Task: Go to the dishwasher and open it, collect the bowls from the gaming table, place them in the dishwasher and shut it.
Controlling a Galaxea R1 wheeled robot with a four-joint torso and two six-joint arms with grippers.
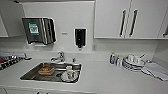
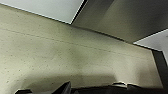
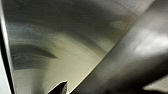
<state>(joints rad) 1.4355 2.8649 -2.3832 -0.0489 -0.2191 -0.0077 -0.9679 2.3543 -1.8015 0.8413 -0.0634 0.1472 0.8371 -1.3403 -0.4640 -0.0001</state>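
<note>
Your view looks down on a white counter [image 1: 107, 77]; steel sink [image 1: 30, 74] holds a cup [image 1: 70, 72], stacked dishes [image 1: 133, 63] at right. Gripper states: cannot tell.

Head cam high, facing sink [image 1: 51, 72]; wrist cams close-up

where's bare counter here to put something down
Free: the white counter between the sink and the stacked dishes, in front of the small bottles. Crowded: the sink basin holding dishes, the right end with a folded cloth, the far-left rack.
</note>
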